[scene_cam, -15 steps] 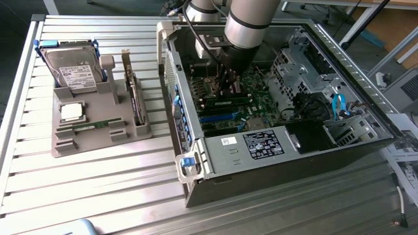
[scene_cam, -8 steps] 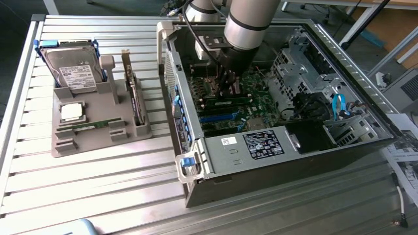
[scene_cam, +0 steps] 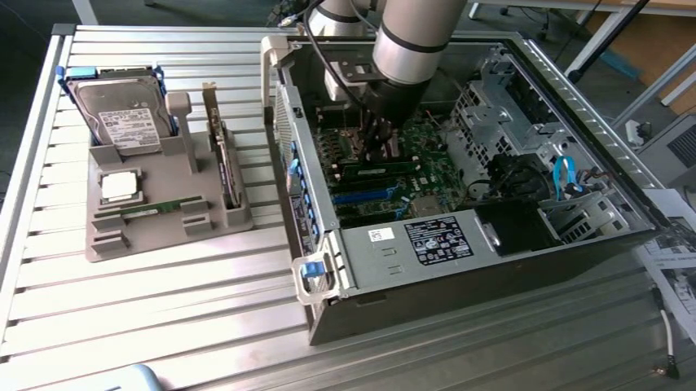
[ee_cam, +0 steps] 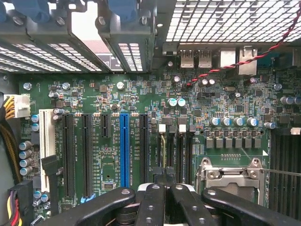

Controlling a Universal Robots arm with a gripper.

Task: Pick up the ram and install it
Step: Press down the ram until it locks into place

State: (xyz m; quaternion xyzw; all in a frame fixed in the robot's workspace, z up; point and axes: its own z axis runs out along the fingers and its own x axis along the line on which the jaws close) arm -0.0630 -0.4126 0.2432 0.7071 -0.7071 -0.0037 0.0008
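Your tool (ee_cam: 164,195) is down inside the open computer case (scene_cam: 566,98), fingers pressed together over the motherboard (ee_cam: 141,94), just beside the long memory slots (ee_cam: 176,150). Whether anything thin is pinched between them, you cannot tell. A ram (scene_cam: 376,170) stick lies across the board right below the tool in the exterior view. Another slim green stick (scene_cam: 152,208) rests in the grey holder tray (scene_cam: 163,236) on the bench (scene_cam: 130,326), at the exterior view's left, near the processor chip (scene_cam: 120,186) and hard drive (scene_cam: 122,114). Expect the ram to be light, stiff and brittle. Take it by its long edges, mid-length, clear of the chips and contacts.
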